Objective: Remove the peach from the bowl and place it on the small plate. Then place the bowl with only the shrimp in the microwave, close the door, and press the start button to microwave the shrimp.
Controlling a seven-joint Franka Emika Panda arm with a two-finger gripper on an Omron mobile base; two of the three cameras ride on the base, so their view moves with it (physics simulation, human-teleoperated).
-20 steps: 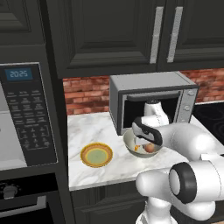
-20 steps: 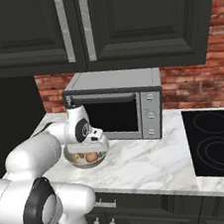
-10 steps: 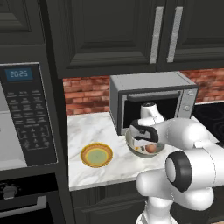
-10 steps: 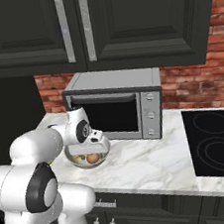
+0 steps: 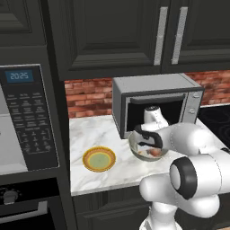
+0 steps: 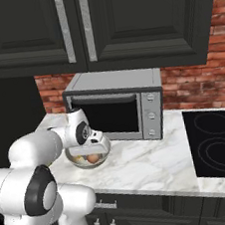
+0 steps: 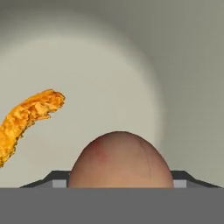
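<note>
clear glass bowl — matt-skinned peach — rough, crusty shrimp

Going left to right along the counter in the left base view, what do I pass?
Oven panel → small plate → bowl holding the peach, below the microwave → cooktop.

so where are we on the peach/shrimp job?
Nothing finished yet. The peach and shrimp both lie in the bowl. In hand: the gripper is down in the bowl, a finger on each side of the peach; a firm grip isn't clear. Left: peach onto the small plate, bowl into the microwave, door shut, start pressed.
</note>
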